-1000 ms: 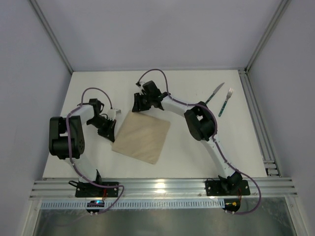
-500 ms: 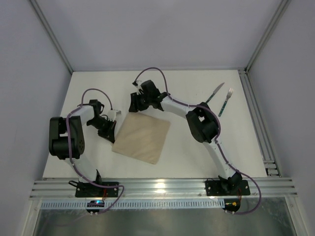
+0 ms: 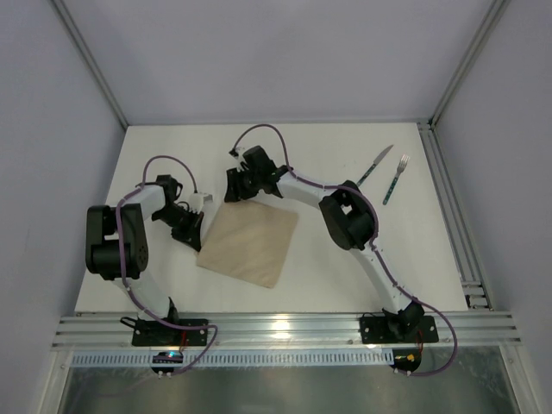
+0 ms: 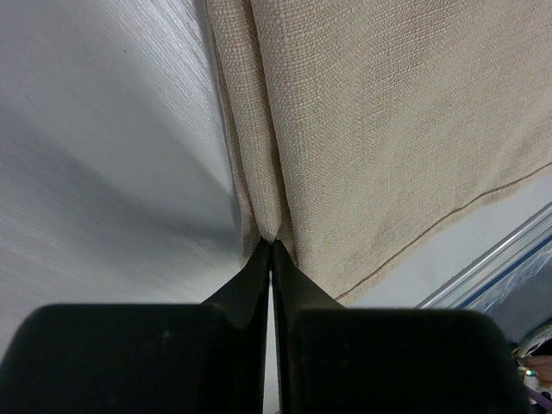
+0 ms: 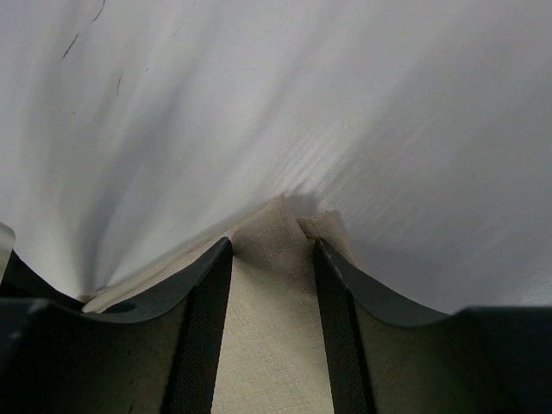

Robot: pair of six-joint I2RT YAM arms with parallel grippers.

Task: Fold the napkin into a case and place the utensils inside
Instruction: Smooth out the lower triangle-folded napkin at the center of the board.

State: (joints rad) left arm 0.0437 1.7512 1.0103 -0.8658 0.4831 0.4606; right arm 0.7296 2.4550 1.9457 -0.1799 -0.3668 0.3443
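Observation:
The beige napkin (image 3: 250, 244) lies flat as a folded square left of the table's middle. My left gripper (image 3: 193, 228) is at its left edge, shut on a pinched fold of the cloth (image 4: 269, 231); the napkin (image 4: 388, 129) fills the upper right of that view. My right gripper (image 3: 235, 187) is at the napkin's far corner. In the right wrist view its fingers (image 5: 207, 293) stand apart with the corner of the napkin (image 5: 276, 285) between them; the gripper (image 5: 272, 246) is open. The knife (image 3: 376, 164) and fork (image 3: 396, 178), with teal handles, lie side by side at the far right.
A metal rail (image 3: 453, 216) runs along the table's right edge, close to the fork. Another rail (image 3: 285, 328) runs along the near edge by the arm bases. Grey walls close off the back and sides.
My right gripper has moved a little left and nearer, over the napkin's far corner. The left gripper and the napkin have stayed put.

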